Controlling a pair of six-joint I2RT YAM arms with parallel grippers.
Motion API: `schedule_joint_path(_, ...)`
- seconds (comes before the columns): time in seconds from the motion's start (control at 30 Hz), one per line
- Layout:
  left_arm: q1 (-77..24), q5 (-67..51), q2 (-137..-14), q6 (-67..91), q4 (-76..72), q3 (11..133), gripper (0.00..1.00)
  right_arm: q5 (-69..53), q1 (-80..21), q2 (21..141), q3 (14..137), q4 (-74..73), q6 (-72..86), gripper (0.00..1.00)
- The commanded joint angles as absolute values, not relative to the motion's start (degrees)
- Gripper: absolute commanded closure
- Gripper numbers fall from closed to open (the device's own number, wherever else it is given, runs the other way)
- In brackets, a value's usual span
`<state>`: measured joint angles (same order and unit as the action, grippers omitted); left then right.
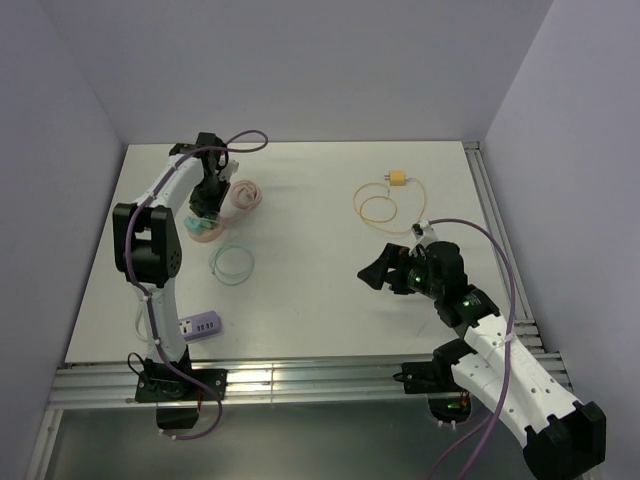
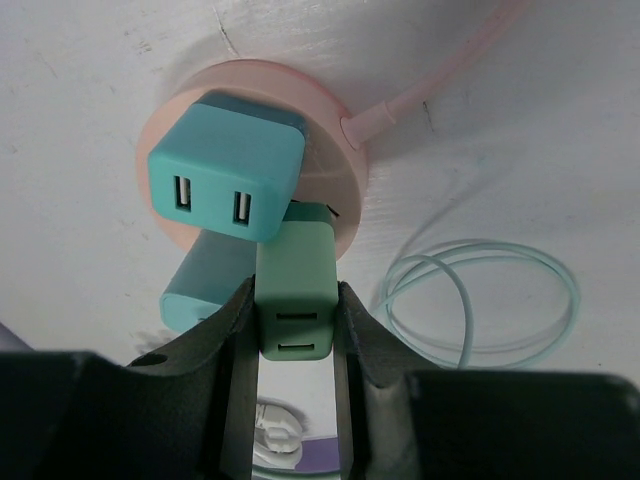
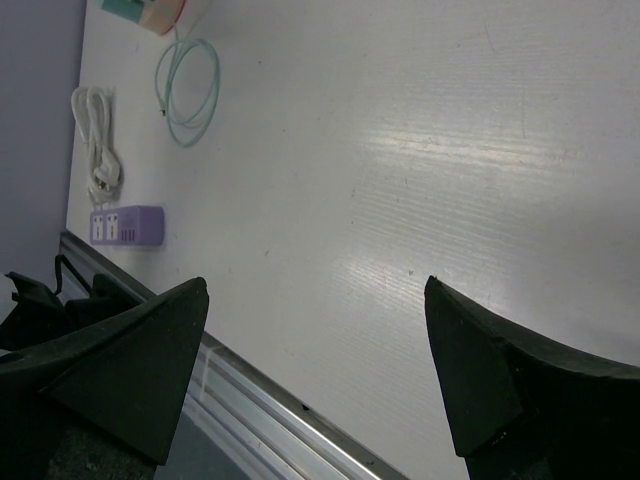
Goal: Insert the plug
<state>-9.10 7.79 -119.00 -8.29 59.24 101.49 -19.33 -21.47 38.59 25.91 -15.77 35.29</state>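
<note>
Left tool, stretched forward, clamps green plug — right tool gapes, hovering.

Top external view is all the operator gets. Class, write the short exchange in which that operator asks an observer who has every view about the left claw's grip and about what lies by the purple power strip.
Operator: My view hides the left claw's tips. What are they on?
Observer: The left claw is shut on a green charger, whose far end is at the rim of the pink hub.
Operator: Is anything lying by the purple power strip, behind the left arm?
Observer: Yes, a bundled white cable lies on the table beside the purple power strip.
</note>
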Motion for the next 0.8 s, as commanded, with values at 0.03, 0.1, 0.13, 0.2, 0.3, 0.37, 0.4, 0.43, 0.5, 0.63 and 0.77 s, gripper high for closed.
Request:
schedule_joint_path(0.03, -7.8, -3.5, -123.7, -8.9, 60.8, 103.3, 1.0, -20.0, -21.0, 38.9, 28.7, -14.2, 34.7, 0.05)
schedule_joint_path(0.1, -7.6, -5.0, -124.7, -9.0, 61.2, 103.5, 1.0, -19.5, -21.0, 38.8, 29.3, -15.2, 34.5, 0.05)
schedule_joint_path(0.13, -7.4, -5.8, -125.0, -9.0, 61.4, 103.5, 1.0, -19.3, -21.0, 38.8, 29.7, -15.5, 34.3, 0.05)
schedule_joint_path(0.2, -7.4, -4.1, -125.1, -9.1, 61.0, 102.7, 1.0, -19.1, -21.0, 38.6, 30.1, -16.0, 34.2, 0.05)
schedule_joint_path(0.3, -7.3, -0.3, -124.2, -9.1, 59.2, 100.0, 1.0, -19.0, -21.1, 38.6, 30.0, -15.8, 34.5, 0.05)
schedule_joint_path(0.37, -7.3, -0.4, -123.4, -9.8, 58.1, 98.0, 1.0, -19.3, -21.0, 38.6, 29.4, -15.1, 35.0, 0.05)
schedule_joint_path(0.4, -7.2, -1.0, -123.3, -9.8, 58.0, 97.8, 1.0, -19.8, -21.0, 38.8, 29.2, -14.8, 35.2, 0.05)
schedule_joint_path(0.43, -7.1, -1.9, -123.5, -9.8, 58.1, 98.0, 1.0, -20.0, -20.9, 38.9, 28.9, -14.6, 35.6, 0.05)
schedule_joint_path(0.5, -6.6, -4.4, -124.9, -9.8, 59.0, 99.7, 1.0, -20.2, -21.0, 39.0, 28.7, -14.2, 35.8, 0.05)
schedule_joint_path(0.63, -5.2, -6.0, -127.8, -8.9, 60.8, 102.9, 1.0, -19.8, -21.0, 38.7, 29.4, -15.0, 35.3, 0.06)
schedule_joint_path(0.77, -4.5, -7.4, -128.8, -8.4, 61.1, 103.6, 1.0, -18.9, -21.0, 38.3, 29.8, -15.6, 35.0, 0.05)
